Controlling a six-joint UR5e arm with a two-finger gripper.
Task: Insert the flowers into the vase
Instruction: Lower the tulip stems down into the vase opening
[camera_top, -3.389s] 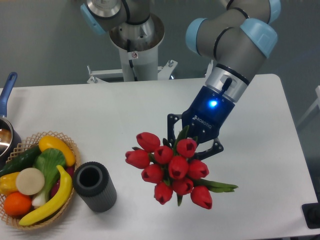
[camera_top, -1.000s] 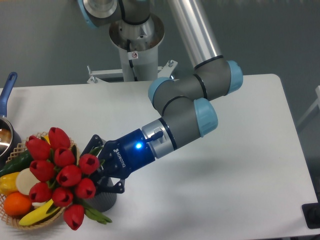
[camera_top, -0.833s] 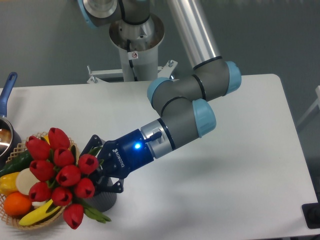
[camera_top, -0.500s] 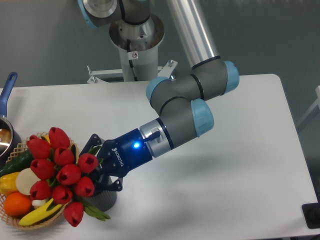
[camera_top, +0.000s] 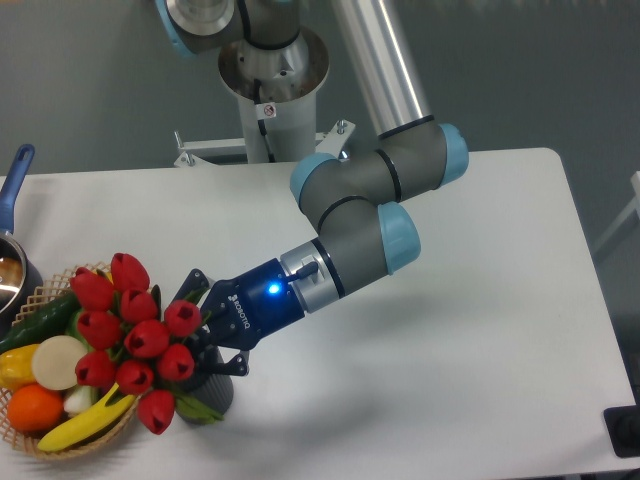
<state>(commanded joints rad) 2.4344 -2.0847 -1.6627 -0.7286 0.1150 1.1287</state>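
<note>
The flowers (camera_top: 135, 338) are a bunch of red tulips with green stems and leaves, held tilted at the left front of the table. My gripper (camera_top: 200, 330) is shut on their stems, its black fingers just right of the buds. Under the bunch and the gripper stands the vase (camera_top: 217, 393), a dark grey ribbed cylinder. Only its lower right wall shows; its mouth is hidden by the tulips and fingers. The stems seem to point down toward the vase, but I cannot tell whether they are inside it.
A woven basket (camera_top: 40, 300) with a banana (camera_top: 75, 428), an orange (camera_top: 35, 407), a cucumber and other produce sits at the left, partly under the tulips. A pot with a blue handle (camera_top: 14, 178) is at the far left edge. The arm's base post (camera_top: 270, 100) stands behind the table.
The gripper carried the tulips from the table's middle to the left, over the vase. In the last half second the bunch shifted slightly right.
</note>
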